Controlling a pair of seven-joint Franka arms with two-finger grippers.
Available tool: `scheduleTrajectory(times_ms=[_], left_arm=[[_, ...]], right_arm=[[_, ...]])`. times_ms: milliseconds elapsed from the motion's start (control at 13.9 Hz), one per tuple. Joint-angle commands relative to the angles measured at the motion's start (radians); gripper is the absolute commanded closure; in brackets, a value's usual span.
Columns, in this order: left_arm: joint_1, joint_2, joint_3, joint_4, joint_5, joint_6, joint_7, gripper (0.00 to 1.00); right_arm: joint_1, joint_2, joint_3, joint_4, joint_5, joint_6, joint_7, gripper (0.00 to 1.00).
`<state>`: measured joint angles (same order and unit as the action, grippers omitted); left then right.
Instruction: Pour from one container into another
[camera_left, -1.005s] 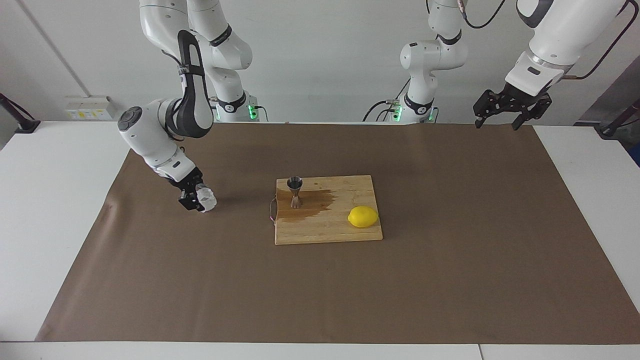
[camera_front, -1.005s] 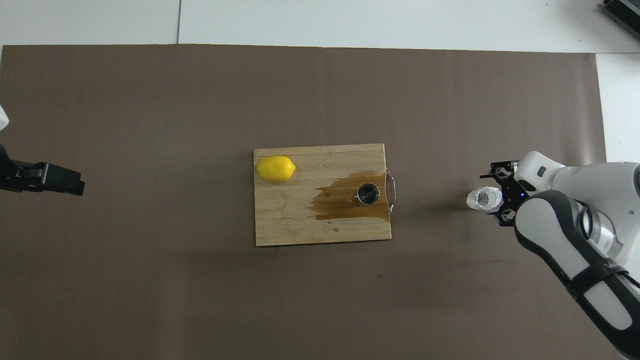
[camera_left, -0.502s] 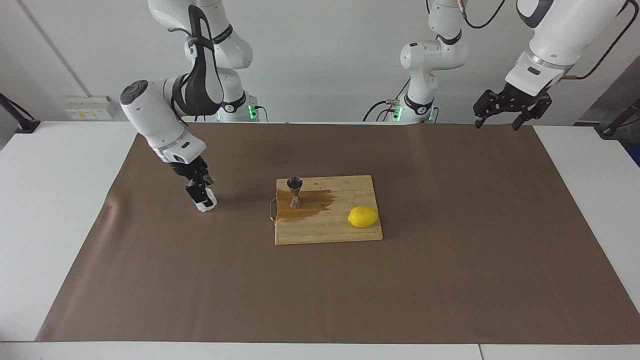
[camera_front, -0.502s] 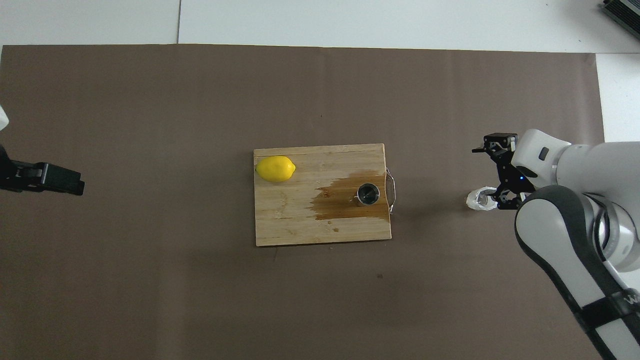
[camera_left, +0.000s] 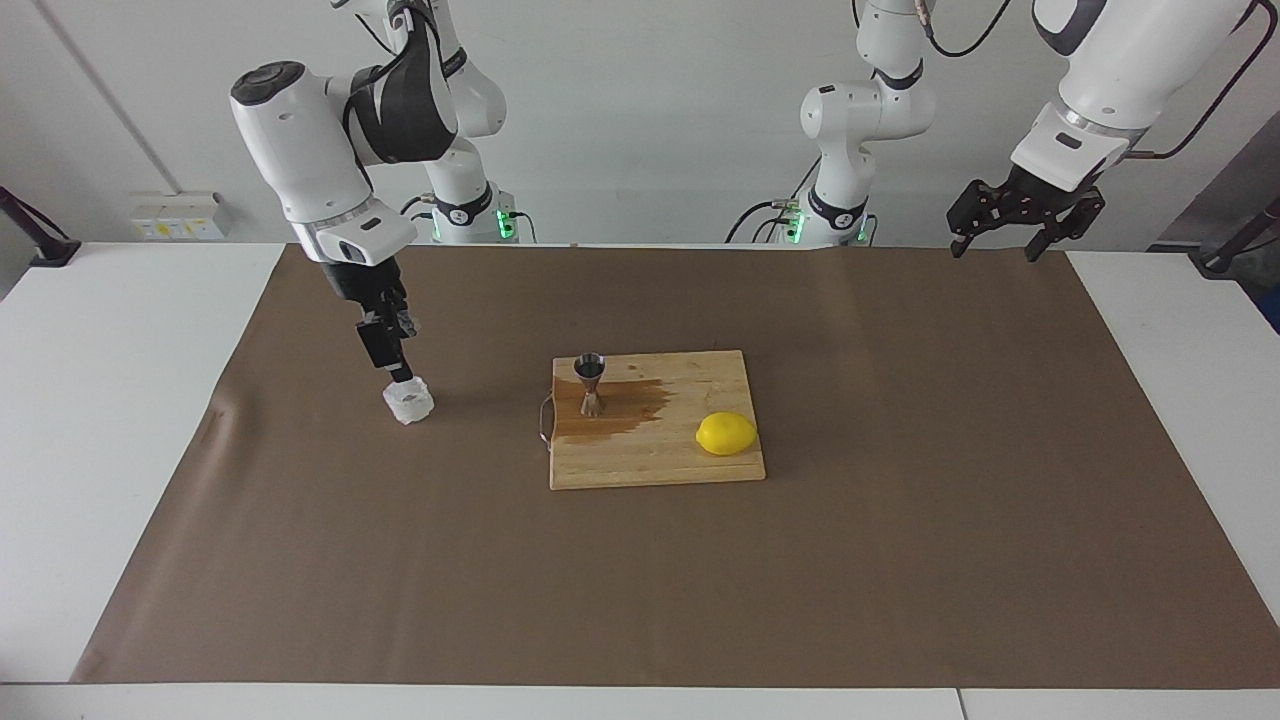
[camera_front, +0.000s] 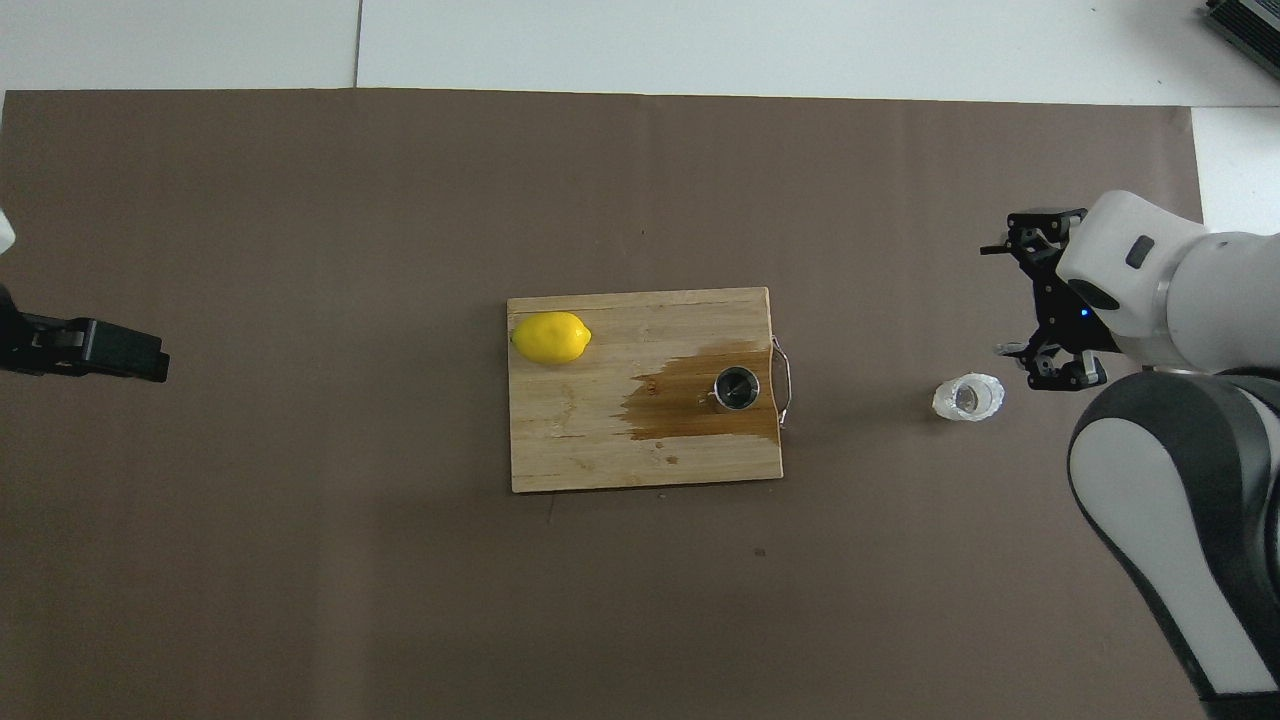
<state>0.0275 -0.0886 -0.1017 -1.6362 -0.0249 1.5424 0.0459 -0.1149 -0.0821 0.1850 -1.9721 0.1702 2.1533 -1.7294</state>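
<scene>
Brown paper is covering the table where the glass cup is sitting upright, likely light, slippery and breakable, best pinched across its sides, while the right gripper is hanging well above it with fingers apart and the left gripper is waiting open too.

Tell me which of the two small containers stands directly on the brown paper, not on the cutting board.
The clear faceted glass cup, well below the open right gripper. The steel jigger stands on the wet cutting board.
</scene>
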Motion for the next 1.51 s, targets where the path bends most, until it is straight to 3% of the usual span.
scheduleTrajectory(times_ms=[0,502,790,1005,1436], left_arm=[[-0.011,-0.014,0.010,-0.019,-0.007,0.059,-0.006,0.00],[-0.006,-0.017,0.010,-0.020,-0.007,0.045,-0.005,0.00],[-0.006,-0.017,0.010,-0.020,-0.007,0.045,-0.005,0.00],[-0.006,-0.017,0.010,-0.022,-0.007,0.045,-0.005,0.00],[-0.006,-0.017,0.010,-0.022,-0.007,0.045,-0.005,0.00]], right_arm=[[-0.009,-0.010,0.016,0.061,-0.023,-0.061,0.163,0.00],[-0.009,0.005,0.019,0.212,-0.021,-0.165,0.668,0.00],[-0.006,0.004,0.031,0.255,-0.024,-0.170,0.931,0.00],[-0.009,-0.004,0.034,0.253,-0.023,-0.246,1.224,0.00],[-0.023,-0.010,0.021,0.278,-0.056,-0.357,1.242,0.00]])
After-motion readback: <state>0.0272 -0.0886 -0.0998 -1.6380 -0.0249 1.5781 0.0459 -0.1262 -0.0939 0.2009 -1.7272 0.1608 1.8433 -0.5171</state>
